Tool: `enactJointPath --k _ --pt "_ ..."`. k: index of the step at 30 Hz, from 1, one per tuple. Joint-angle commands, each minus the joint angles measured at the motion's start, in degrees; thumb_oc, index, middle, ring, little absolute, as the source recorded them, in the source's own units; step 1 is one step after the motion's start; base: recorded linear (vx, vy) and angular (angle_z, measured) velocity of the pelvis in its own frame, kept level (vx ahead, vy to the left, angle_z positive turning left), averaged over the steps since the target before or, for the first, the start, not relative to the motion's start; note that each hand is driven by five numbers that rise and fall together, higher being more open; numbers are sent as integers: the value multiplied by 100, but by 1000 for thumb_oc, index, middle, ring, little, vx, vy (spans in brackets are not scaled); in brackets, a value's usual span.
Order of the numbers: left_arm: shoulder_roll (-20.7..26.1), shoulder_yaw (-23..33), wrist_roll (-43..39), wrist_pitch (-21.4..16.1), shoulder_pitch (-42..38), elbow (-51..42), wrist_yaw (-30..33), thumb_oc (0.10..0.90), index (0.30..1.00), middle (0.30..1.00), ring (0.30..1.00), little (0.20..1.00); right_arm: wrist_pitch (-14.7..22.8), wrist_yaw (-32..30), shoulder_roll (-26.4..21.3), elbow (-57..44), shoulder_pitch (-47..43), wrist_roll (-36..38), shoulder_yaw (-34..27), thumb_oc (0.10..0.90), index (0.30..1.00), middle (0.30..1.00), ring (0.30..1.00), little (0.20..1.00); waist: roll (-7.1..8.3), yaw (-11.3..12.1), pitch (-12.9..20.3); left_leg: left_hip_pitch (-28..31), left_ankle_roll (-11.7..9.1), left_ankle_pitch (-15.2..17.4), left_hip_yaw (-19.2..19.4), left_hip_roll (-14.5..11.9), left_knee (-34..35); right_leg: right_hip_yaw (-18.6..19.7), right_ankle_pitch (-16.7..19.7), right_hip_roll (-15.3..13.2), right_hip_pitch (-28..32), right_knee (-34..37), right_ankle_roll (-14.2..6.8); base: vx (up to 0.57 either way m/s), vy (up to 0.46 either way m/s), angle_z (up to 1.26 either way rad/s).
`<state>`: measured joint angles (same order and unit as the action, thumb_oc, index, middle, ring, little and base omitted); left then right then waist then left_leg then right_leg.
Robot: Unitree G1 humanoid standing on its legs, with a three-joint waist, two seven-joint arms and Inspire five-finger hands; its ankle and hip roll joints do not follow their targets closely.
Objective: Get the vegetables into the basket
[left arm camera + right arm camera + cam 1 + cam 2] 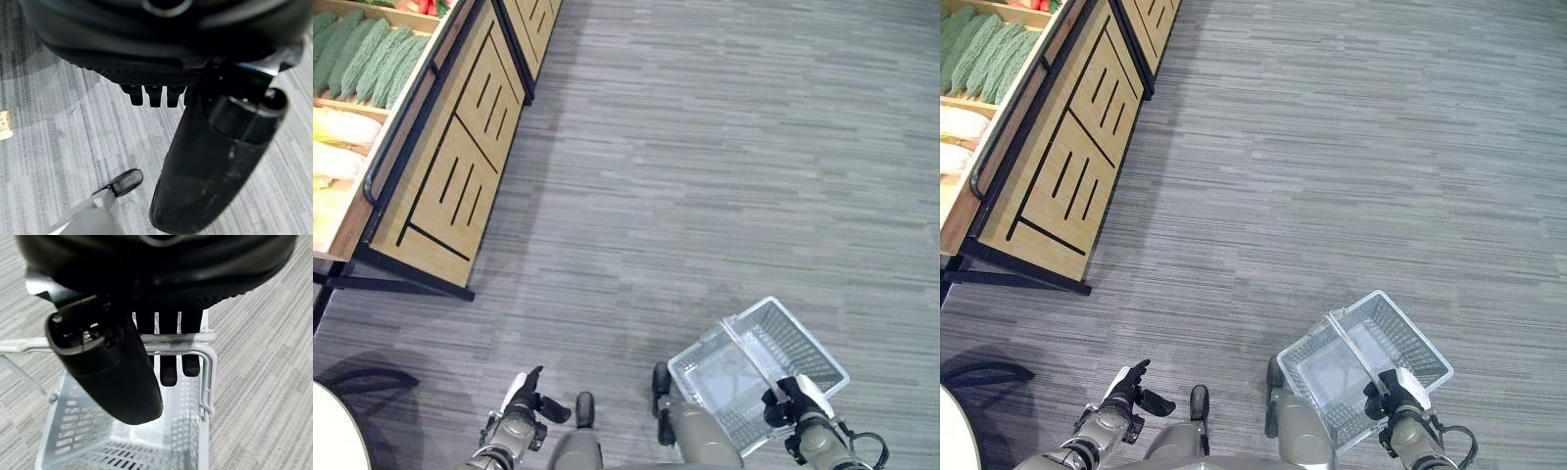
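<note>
Currently the right robot hand (800, 394) is curled round the handle of the basket (808, 352), which appears empty. The vegetables (367, 61) lie on the display shelf (450, 166), well apart from the basket. The left robot hand (524, 397) hangs relaxed, holding nothing. No vegetable is loaded yet.

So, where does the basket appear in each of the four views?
Left eye view: basket at lower right, handle in the right hand.
Right eye view: basket at lower right.
Left wrist view: grey floor, not the basket.
Right wrist view: basket beneath the hand.
Shared landmark: the handle.
</note>
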<state>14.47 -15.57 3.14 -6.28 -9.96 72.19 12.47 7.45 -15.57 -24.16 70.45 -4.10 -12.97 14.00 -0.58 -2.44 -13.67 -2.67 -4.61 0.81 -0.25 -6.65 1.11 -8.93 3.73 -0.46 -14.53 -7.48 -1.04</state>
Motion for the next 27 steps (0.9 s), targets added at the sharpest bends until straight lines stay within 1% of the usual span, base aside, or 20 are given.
enactJointPath --k 1,2,3,4,5,7,8,9,10,11,12,13,15,17,18,19,24,25,26,27 --pt "145 66 -165 -23 55 4 120 900 1000 1000 1000 1000 28 -222 -437 -24 241 79 -93 400 300 300 300 300 234 137 -112 -343 -78 -367 -76 364 -1876 531 -163 -181 -19 -315 -94 52 -207 70" --pt "152 56 -179 -21 23 14 128 900 1000 1000 1000 1000 26 -246 -489 11 246 115 -161 400 300 300 300 300 263 158 -176 -545 -50 -424 -138 444 -2129 476 -207 -216 66 -328 -66 50 -121 83" --pt "149 35 -212 -22 -6 4 144 900 1000 1000 1000 1000 4 -280 -534 109 251 152 -254 400 300 300 300 300 274 161 -220 -772 -11 -435 -104 463 -2201 419 -240 -302 145 -327 -76 71 -64 71" --pt "140 17 -240 -20 -30 -8 156 900 1000 1000 1000 1000 -17 -309 -554 200 279 215 -354 400 300 300 300 300 264 143 -238 -1004 32 -410 28 413 -2109 350 -282 -384 240 -314 -98 150 11 38" --pt "129 24 -255 -29 -23 -20 164 900 1000 1000 1000 1000 -33 -354 -568 258 372 289 -498 400 300 300 300 300 231 133 -210 -1217 72 -339 329 273 -1722 258 -359 -482 417 -235 -145 176 59 49" --pt "130 15 -241 -31 -17 -21 172 900 1000 1000 1000 1000 -33 -358 -564 247 397 307 -518 400 300 300 300 300 234 145 -199 -1255 81 -343 351 253 -1584 261 -357 -499 432 -211 -159 178 115 74" --pt "123 -23 -196 -49 9 -45 204 900 1000 1000 1000 1000 -43 -398 -596 255 405 301 -502 400 300 300 300 300 117 211 -141 -1540 42 -720 428 143 -854 286 -444 -468 610 -93 -194 286 221 61" --pt "123 -14 -179 -55 25 -36 224 900 1000 1000 1000 1000 -38 -421 -591 273 416 290 -492 400 300 300 300 300 63 290 -133 -1709 -3 -1026 414 97 -565 367 -520 -416 773 -48 -192 419 294 54" --pt "138 9 -170 -39 33 -5 225 900 1000 1000 1000 1000 -57 -411 -580 294 425 274 -477 400 300 300 300 300 58 348 -106 -1732 -33 -1165 440 43 -366 439 -597 -407 951 -12 -206 391 234 26" --pt "147 40 -157 -12 56 53 220 900 1000 1000 1000 1000 -73 -391 -542 309 443 264 -457 400 300 300 300 300 98 390 -66 -1695 -24 -1178 475 39 -358 512 -643 -438 1106 3 -227 273 154 15" --pt "149 40 -157 -12 57 53 220 900 1000 1000 1000 1000 -74 -391 -540 308 444 264 -456 400 300 300 300 300 107 396 -73 -1682 -23 -1174 485 43 -357 519 -647 -445 1115 5 -229 253 164 -26" --pt "160 84 -165 -4 112 79 209 900 1000 1000 1000 1000 -71 -376 -501 290 438 255 -426 400 300 300 300 300 139 405 5 -1554 31 -1052 479 55 -256 613 -689 -458 1137 -17 -269 223 177 -68" --pt "159 75 -80 -4 154 110 190 900 1000 1000 1000 1000 -71 -382 -407 278 473 245 -414 400 300 300 300 300 213 436 125 -1442 119 -1027 645 204 -153 672 -648 -630 1238 53 -369 320 297 -67" --pt "197 65 7 -20 165 103 180 900 1000 1000 1000 1000 -99 -356 -343 284 460 236 -419 400 300 300 300 300 303 454 198 -1373 222 -884 760 368 -177 751 -426 -832 1254 60 -486 284 336 -42" --pt "267 120 -18 -22 182 48 175 900 1000 1000 1000 1000 -110 -319 -277 260 416 191 -352 400 300 300 300 300 385 471 207 -1356 304 -754 885 486 -267 837 -110 -946 1206 -8 -579 261 337 -39" --pt "306 155 -24 -28 179 40 178 900 1000 1000 1000 1000 -113 -301 -251 239 384 194 -325 400 300 300 300 300 445 478 204 -1355 349 -676 926 553 -323 882 97 -1018 1198 -31 -625 231 288 -26" --pt "462 258 -4 -30 176 25 197 900 1000 1000 1000 1000 -108 -252 -189 173 284 136 -243 400 300 300 300 300 629 535 187 -1343 476 -370 1074 717 -520 934 803 -1184 1191 -36 -771 149 156 -26" --pt "508 319 -9 -31 201 39 221 900 1000 1000 1000 1000 -93 -234 -178 125 244 125 -230 400 300 300 300 300 729 596 217 -1384 510 -271 1101 769 -589 938 1175 -1274 1225 75 -870 143 124 -25" --pt "509 319 -9 -32 201 40 221 900 1000 1000 1000 1000 -94 -234 -177 125 243 125 -230 400 300 300 300 300 730 598 218 -1385 511 -269 1104 769 -592 940 1178 -1275 1225 79 -871 133 104 -21" --pt "514 329 -9 -32 225 37 229 900 1000 1000 1000 1000 -86 -239 -182 97 213 127 -225 400 300 300 300 300 768 626 227 -1398 524 -229 1112 781 -611 935 1299 -1312 1231 118 -904 53 48 -12"
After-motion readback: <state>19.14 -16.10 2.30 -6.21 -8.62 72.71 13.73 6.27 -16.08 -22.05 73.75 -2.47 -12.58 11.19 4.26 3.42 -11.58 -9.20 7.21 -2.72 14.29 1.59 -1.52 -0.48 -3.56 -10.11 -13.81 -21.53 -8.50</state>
